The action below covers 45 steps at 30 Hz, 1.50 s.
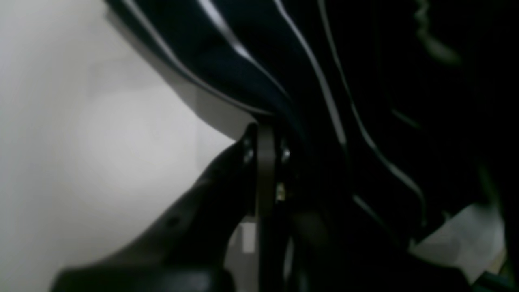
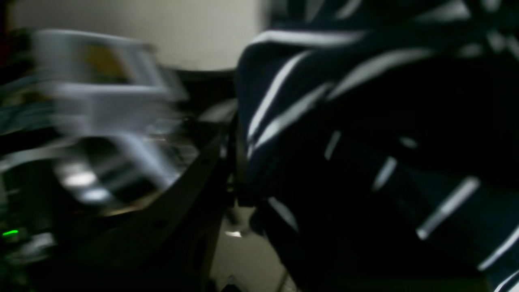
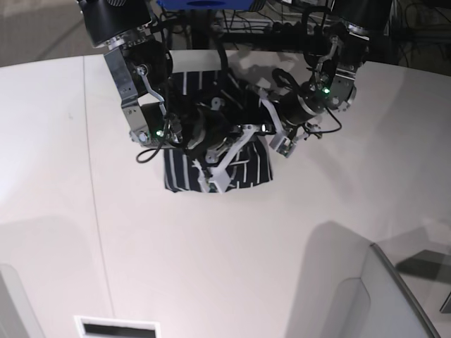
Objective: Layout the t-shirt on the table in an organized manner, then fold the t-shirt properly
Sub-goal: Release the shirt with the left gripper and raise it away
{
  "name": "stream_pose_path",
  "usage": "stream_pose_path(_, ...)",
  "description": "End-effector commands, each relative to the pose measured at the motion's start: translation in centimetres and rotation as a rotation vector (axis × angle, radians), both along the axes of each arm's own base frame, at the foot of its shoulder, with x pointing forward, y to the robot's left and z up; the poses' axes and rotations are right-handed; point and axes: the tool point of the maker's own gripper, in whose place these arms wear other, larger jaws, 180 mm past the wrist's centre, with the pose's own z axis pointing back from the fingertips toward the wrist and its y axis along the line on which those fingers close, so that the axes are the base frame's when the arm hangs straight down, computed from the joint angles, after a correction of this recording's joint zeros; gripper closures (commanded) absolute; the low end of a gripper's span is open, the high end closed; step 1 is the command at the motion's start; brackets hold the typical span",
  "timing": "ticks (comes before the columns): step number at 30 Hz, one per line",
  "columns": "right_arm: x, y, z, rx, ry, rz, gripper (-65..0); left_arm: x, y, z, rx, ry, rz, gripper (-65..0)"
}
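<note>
t-shirt (image 3: pixel 232 165): we see it bunched at the far middle of the table (image 3: pixel 211 267), dark with thin white stripes, its lower edge lying flat toward the near side.
Long axis: we cannot tell; the cloth is too gathered and covered by the arms to show which way the collar points.
left gripper (image 1: pixel 265 162): we see its fingers pressed together on a fold of the t-shirt, near the shirt's middle in the base view.
right gripper (image 2: pixel 237 162): we see striped cloth pinched between its nearly closed fingers, at the shirt's right part in the base view.
table: white, bare around the shirt.
</note>
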Motion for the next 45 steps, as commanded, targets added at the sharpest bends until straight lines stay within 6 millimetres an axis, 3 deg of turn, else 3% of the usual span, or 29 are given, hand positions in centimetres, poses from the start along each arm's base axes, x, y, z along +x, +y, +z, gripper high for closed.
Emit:
stream_pose_path(1,1.2,0.4,1.3,0.025,-0.043,-0.009,-0.5,0.6,-0.1,0.8,-0.018,-0.028,0.003,0.0)
stream_pose_path(9,1.4,0.4,1.4,0.019,-0.047,-0.001,-0.5,0.8,-0.1,0.9,-0.018,-0.030,0.005,0.0)
stream_pose_path(13,1.4,0.4,1.4,0.019,-0.047,-0.001,-0.5,2.3,1.0,3.2,0.009,-0.107,-0.002,0.0)
stream_pose_path(18,1.4,0.4,1.4,0.019,-0.047,-0.001,-0.5,4.8,7.3,7.6,0.103,-0.248,0.167,0.0)
stream_pose_path(23,1.4,0.4,1.3,0.019,-0.046,-0.001,-0.5,2.0,14.4,6.8,0.293,-0.126,0.234,0.0)
stream_pose_path(27,1.4,0.4,0.7,0.009,-0.034,0.000,-0.5,-1.8,19.2,5.3,0.510,-0.051,0.254,0.0)
stream_pose_path(30,1.3,0.7,-0.1,-0.009,-0.015,0.023,-0.5,-3.0,20.6,5.6,0.569,-0.049,0.280,0.0)
stream_pose_path(37,1.7,2.2,0.3,0.004,-0.086,0.032,-1.7,-3.4,20.6,6.2,0.570,-0.059,0.286,0.0)
stream_pose_path(39,1.7,2.2,0.3,0.004,-0.088,0.032,-6.9,-3.4,20.6,6.1,0.574,-0.057,0.283,0.0)
stream_pose_path(43,1.7,2.2,0.3,0.004,-0.088,0.032,-26.9,-3.6,21.0,6.0,0.583,-0.051,0.288,0.0)
stream_pose_path(45,1.7,2.3,0.5,0.006,-0.092,0.035,-33.6,-3.6,21.1,6.0,0.584,-0.050,0.287,0.0)
